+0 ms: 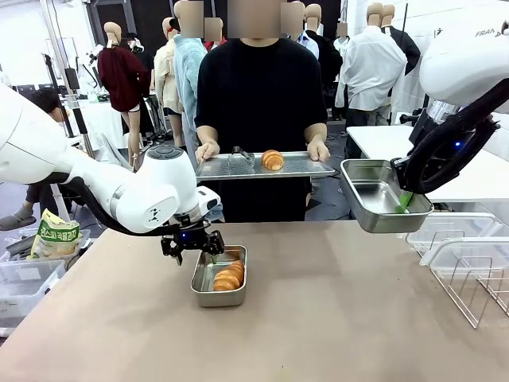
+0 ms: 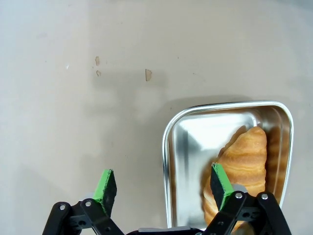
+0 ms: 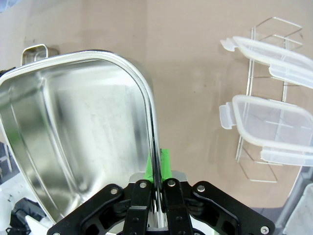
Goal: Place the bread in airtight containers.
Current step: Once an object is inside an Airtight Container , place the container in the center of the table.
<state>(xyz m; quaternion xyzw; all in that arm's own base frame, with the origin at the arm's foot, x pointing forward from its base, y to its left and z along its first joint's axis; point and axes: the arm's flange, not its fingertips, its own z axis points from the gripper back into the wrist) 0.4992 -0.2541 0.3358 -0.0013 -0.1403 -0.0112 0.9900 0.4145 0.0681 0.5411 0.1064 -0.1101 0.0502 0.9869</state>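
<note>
Golden-brown ridged croissant lies in steel tub.

The front camera stands on our side of the desk, and through it we look across to the person at the far edge, at middle range. Our left wrist camera looks straight down along the left end effector, close over the desk; it shares the steel container with bread with the front view. Our right wrist camera sits higher, looking down along the right end effector past the raised steel container to the clear lids, both shared with the front view.
</note>
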